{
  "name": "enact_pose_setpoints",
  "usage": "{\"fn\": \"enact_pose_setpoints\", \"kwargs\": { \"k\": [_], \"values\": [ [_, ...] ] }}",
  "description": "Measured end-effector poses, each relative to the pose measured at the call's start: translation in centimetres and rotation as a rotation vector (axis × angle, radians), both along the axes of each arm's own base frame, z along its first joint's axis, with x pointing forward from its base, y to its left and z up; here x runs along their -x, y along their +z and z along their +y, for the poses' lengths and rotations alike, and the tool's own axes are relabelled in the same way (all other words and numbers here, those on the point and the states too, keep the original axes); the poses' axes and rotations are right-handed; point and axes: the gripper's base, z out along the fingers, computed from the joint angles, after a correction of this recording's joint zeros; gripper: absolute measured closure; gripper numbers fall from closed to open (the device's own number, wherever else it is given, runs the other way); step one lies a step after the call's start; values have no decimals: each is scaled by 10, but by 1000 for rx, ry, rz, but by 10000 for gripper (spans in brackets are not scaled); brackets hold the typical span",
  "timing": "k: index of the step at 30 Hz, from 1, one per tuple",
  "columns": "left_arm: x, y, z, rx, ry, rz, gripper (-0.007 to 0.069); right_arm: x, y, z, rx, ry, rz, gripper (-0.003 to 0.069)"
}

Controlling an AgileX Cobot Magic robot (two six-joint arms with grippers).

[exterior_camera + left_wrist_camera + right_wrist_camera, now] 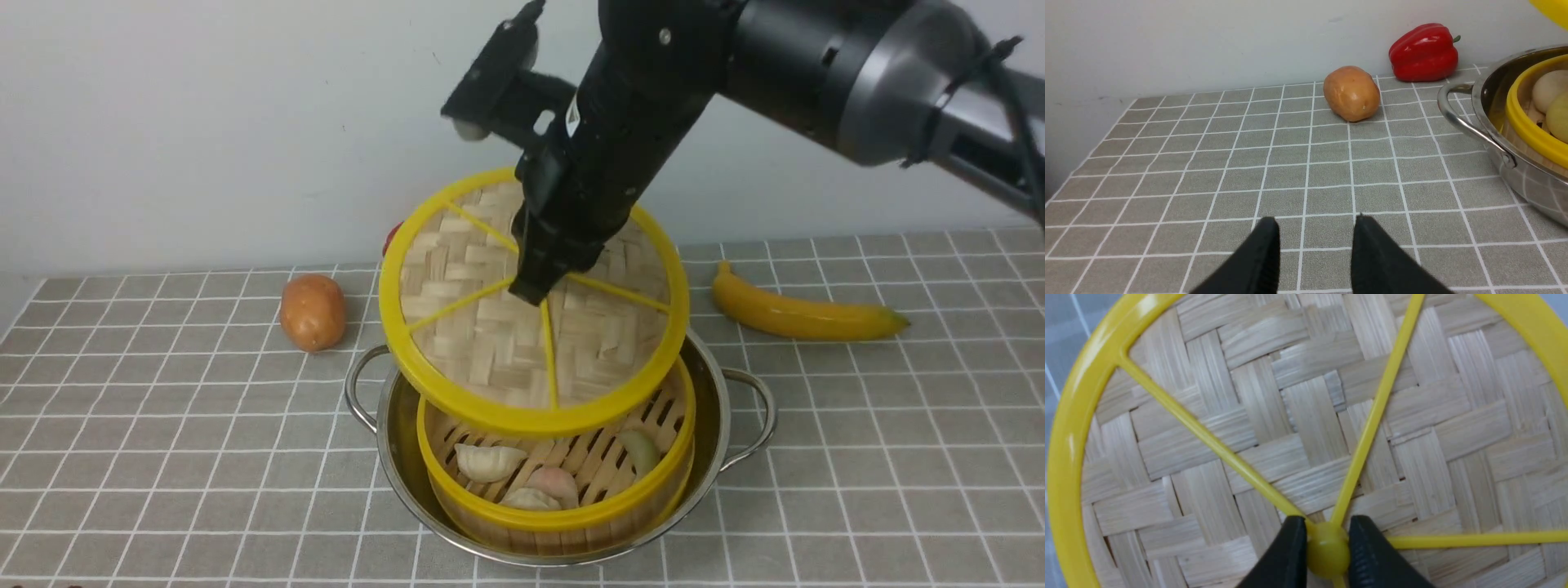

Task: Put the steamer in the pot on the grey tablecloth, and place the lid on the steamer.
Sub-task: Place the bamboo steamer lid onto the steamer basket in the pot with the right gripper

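Start at your left. The left gripper [1315,222] hangs low over the grey tablecloth [163,457], its fingers [1261,253] spread with nothing between them. It sits well clear of the pot, likely parked there so it stays out of the other arm's way. Past it lie a brown potato [313,312] and, near the wall, a red pepper [1423,51]. Neither belongs to your task.

In the middle, the pot [397,445] stands on the cloth with the steamer [563,516] already sitting inside it, dumplings [488,460] showing on the slats. That half of the job looks done.

Above the steamer, the right gripper [535,287] pinches the lid [482,327] by its central hub [1327,551], one finger [1286,555] pressed on each side. Holding the hub keeps the disc roughly balanced, yet it tilts toward you, near edge lowest. It isn't seated. That edge is clear of the steamer's rim.

Level it and centre it over the rim before lowering, or one edge may catch.

Far right, a banana [804,314] lies apart on the cloth.
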Motion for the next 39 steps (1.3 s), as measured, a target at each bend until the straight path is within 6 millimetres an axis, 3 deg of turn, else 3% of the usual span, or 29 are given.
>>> {"fn": "enact_pose_setpoints", "kwargs": {
  "k": [5,10,14,17,20,31,39],
  "values": [
    [0,0,0,0,0,0,382,18,39,-10,-210,-253,86,513],
    [0,0,0,0,0,0,382,32,58,-12,-323,-298,146,513],
    [0,0,0,0,0,0,382,40,44,-4,-315,-282,217,513],
    [0,0,0,0,0,0,382,44,13,1,-223,-277,277,513],
    [0,0,0,0,0,0,382,45,0,-1,-173,-279,286,513],
    [0,0,0,0,0,0,382,43,0,-4,-172,-250,281,513],
    [0,0,0,0,0,0,382,37,12,-20,-182,-259,239,514]
  ]
}}
